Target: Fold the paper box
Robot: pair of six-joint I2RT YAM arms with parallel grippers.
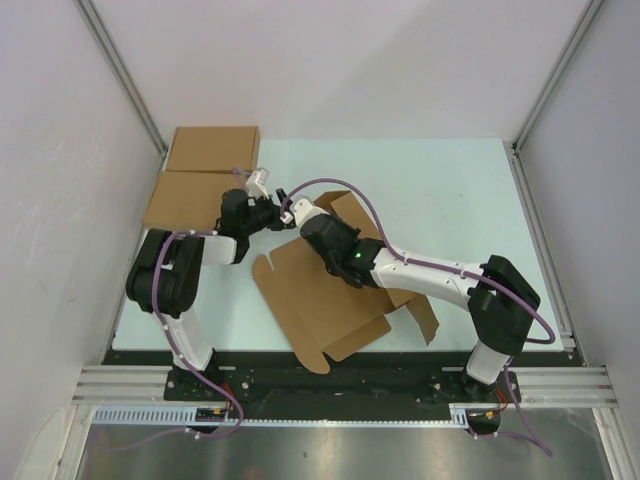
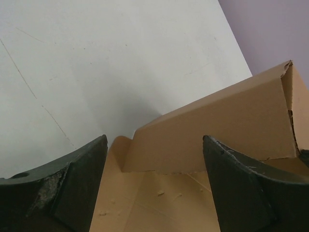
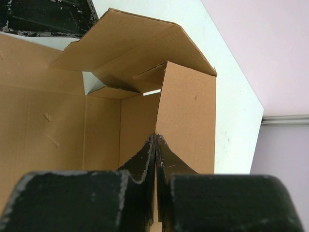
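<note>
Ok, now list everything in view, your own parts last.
paper box: one, plain brown, a partly folded die-cut sheet in the middle of the table, with one wall raised at its far side
flat made-up boxes: two, plain brown, next to each other in the far left corner of the table
table: one, pale mint green, under everything
cables: two, purple, one running along each arm
arms: two, black and white, based at the near edge, both reaching over the paper box
left hand: one, black, open, facing the raised wall
right hand: one, black, shut on an upright flap of the paper box
</note>
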